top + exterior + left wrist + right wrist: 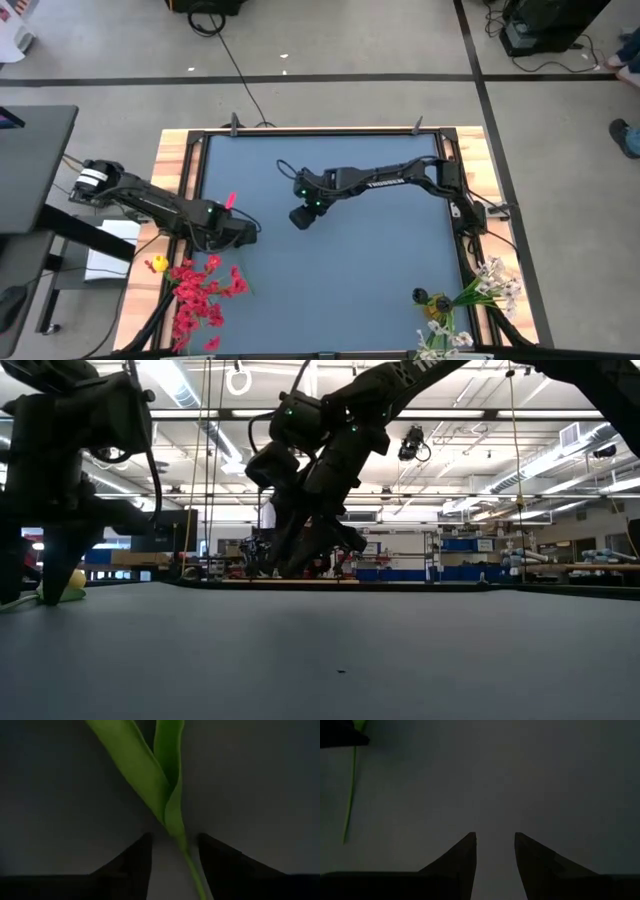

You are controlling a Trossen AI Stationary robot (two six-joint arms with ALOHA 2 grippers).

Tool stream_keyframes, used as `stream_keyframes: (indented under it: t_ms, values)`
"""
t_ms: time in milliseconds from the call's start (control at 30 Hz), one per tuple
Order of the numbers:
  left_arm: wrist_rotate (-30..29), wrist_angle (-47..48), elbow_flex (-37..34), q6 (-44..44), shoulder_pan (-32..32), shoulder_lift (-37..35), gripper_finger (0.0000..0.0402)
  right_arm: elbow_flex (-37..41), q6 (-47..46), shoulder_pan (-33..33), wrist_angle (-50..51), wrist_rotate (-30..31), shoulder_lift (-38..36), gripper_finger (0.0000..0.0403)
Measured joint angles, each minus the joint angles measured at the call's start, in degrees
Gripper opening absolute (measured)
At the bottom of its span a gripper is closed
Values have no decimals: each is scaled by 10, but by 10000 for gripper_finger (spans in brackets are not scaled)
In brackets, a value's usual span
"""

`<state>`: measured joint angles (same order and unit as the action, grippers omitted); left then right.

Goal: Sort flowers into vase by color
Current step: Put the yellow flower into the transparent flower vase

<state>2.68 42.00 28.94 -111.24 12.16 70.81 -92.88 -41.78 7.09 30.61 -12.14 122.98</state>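
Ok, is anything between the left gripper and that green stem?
Nothing visible. The left gripper is open, with the green stem running between its fingers and only bare mat around. The right gripper hangs over the middle of the mat, apart.

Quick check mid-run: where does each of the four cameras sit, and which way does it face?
High: overhead, straight down on table; both arms.
Low: table-top height, facing the room; both arms.
Left wrist: down past open left pincer onto green stem.
Right wrist: down past open right pincer; stem again at the edge.
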Motion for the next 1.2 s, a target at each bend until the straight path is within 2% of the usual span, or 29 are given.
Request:
stream_keyframes:
  t_ms: [133, 333, 400, 567, 733, 967, 1100, 1200]
  values:
    - [0, 1, -1, 17, -3, -2, 122, 0, 3, -4, 0, 0, 0, 142]
    - [-17, -5, -1, 44, -3, -2, 29, 0, 4, -6, 0, 0, 0, 142]
    - [-21, -7, -1, 55, -3, -2, 11, 0, -1, -6, 0, 0, 0, 142]
    - [-46, -6, 19, 112, -3, 1, 11, 0, -21, -6, 0, -12, 0, 142]
    - [-84, 12, 58, 197, -4, -34, 11, 0, -56, -19, 0, -11, 0, 142]
    - [-135, 16, 76, 327, -33, -146, 11, 0, -144, -47, -3, 16, 0, 142]
    - [-134, 15, 78, 429, -72, -211, 11, 0, -203, -68, -20, 36, 0, 142]
    - [-110, 6, 78, 495, -94, -262, 11, 0, -238, -83, -38, 57, 0, 142]
